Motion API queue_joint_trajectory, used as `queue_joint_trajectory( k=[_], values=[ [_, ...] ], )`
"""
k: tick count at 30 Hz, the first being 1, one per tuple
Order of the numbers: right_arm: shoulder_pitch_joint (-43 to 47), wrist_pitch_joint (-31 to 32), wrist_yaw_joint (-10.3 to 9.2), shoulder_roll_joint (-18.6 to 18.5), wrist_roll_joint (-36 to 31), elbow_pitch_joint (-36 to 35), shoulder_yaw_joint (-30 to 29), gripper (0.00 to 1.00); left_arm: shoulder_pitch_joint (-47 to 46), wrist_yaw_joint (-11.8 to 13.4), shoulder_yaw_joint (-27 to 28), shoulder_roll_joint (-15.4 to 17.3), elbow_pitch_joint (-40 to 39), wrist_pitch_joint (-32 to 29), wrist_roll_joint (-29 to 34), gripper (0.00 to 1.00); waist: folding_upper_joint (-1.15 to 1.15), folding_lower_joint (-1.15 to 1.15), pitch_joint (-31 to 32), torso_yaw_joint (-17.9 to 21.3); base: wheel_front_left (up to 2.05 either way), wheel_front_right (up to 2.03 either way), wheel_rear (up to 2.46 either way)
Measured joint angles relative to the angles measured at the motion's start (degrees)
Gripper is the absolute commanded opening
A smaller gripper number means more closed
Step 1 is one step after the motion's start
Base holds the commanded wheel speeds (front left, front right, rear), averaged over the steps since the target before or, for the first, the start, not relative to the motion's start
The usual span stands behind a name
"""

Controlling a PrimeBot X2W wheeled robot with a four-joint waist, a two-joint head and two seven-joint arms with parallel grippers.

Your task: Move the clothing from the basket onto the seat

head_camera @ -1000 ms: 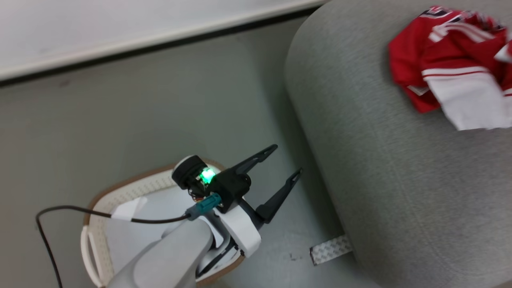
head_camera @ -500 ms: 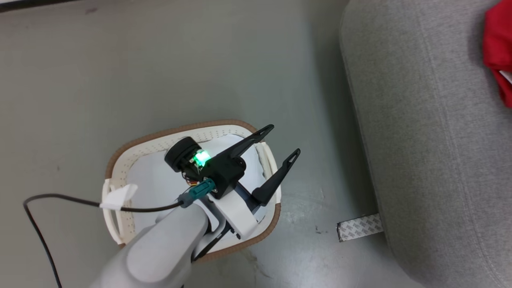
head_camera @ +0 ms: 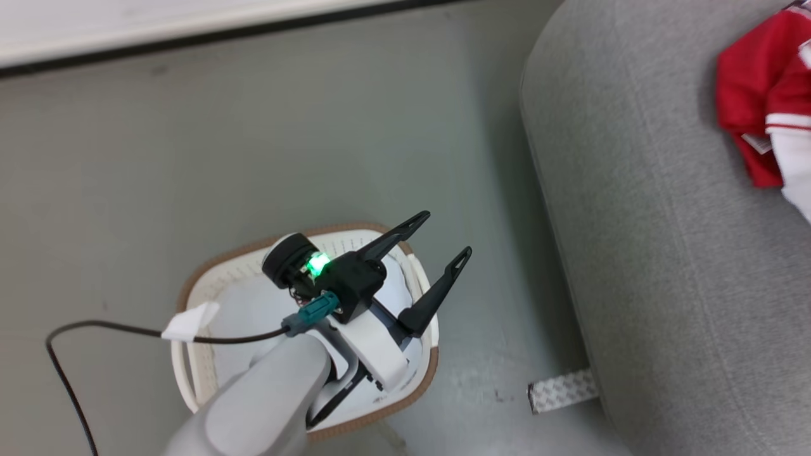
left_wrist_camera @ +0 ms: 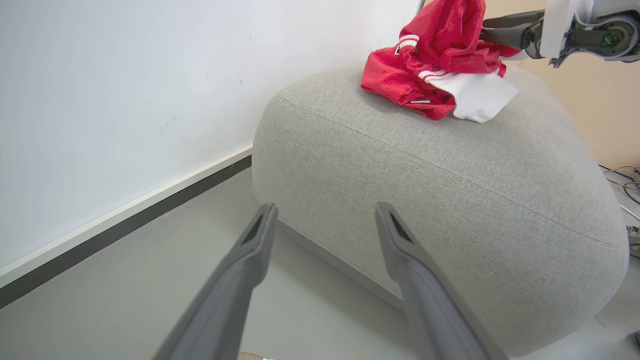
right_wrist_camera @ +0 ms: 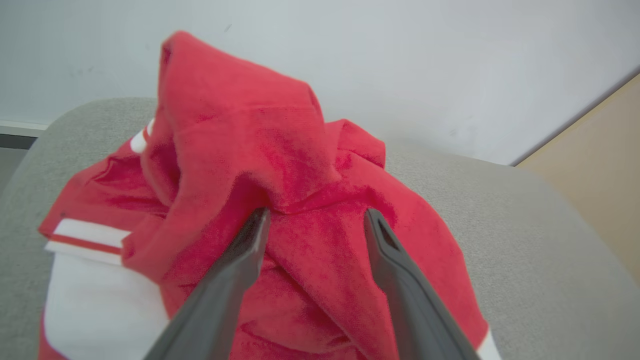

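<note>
1. Left gripper point(head_camera: 445, 234): we list it at lower centre of the head view, over the basket point(head_camera: 193, 373). Its jaws are spread wide and hold nothing.
2. Basket: on the floor at lower left, with a pale liner sheet point(head_camera: 247, 316) inside.
3. Clothing point(left_wrist_camera: 430, 65): red with white panels, heaped on top of the seat point(left_wrist_camera: 450, 175), at upper right of the left wrist view.
4. Right gripper point(right_wrist_camera: 317, 215): jaws apart, with a raised red fold between the fingers. We cannot tell whether they touch it.
5. Tape strip point(head_camera: 561, 389): on the floor at the seat's base.
</note>
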State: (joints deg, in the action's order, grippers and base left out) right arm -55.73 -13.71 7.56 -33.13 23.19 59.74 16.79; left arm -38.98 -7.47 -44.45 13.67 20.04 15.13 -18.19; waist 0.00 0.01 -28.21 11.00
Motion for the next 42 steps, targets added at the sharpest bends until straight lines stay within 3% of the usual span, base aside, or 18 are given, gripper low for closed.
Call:
queue_joint_trajectory(
  k=[6,12,21,26,34,40,42],
  values=[
    [3.52,-1.00,0.00,-2.93,0.74,-3.59,4.31,1.00,3.69,0.20,3.55,-1.93,0.52,0.00,-1.11,1.00,0.01,0.00,7.44,-0.21,0.00,0.00,0.00],
    [8.20,-1.32,0.00,-4.97,3.43,-12.34,7.33,1.00,8.40,0.48,7.91,-4.01,1.36,0.00,-1.60,1.00,0.01,-0.01,16.14,-1.40,0.00,0.00,0.00],
    [19.45,-1.43,0.00,-4.48,7.15,-27.24,4.99,1.00,14.63,2.52,17.52,-5.26,1.20,0.00,-2.48,1.00,0.00,-0.02,25.54,-6.29,0.00,0.00,0.00],
    [28.45,-1.44,0.00,0.20,7.06,-35.44,-2.05,1.00,18.13,3.85,23.04,-5.20,1.46,-0.01,-2.18,1.00,0.01,-0.02,27.83,-9.89,0.00,0.00,0.00],
    [45.29,-1.44,-0.01,12.41,1.31,-48.20,-11.66,1.00,23.93,5.00,31.53,-5.94,1.66,0.00,-0.34,1.00,0.00,-0.02,29.42,-14.11,0.00,0.00,0.00],
    [54.33,-1.44,-0.01,21.18,-2.71,-53.41,-14.06,1.00,29.37,3.63,37.19,-8.20,-0.74,0.00,2.91,1.00,0.00,-0.02,29.79,-14.12,0.00,0.00,0.00],
    [56.08,-1.44,-0.01,22.48,-3.53,-53.69,-14.57,1.00,31.16,3.53,38.55,-9.07,-1.70,0.00,3.83,1.00,0.01,-0.02,29.86,-13.73,0.00,0.00,0.00]
  ],
)
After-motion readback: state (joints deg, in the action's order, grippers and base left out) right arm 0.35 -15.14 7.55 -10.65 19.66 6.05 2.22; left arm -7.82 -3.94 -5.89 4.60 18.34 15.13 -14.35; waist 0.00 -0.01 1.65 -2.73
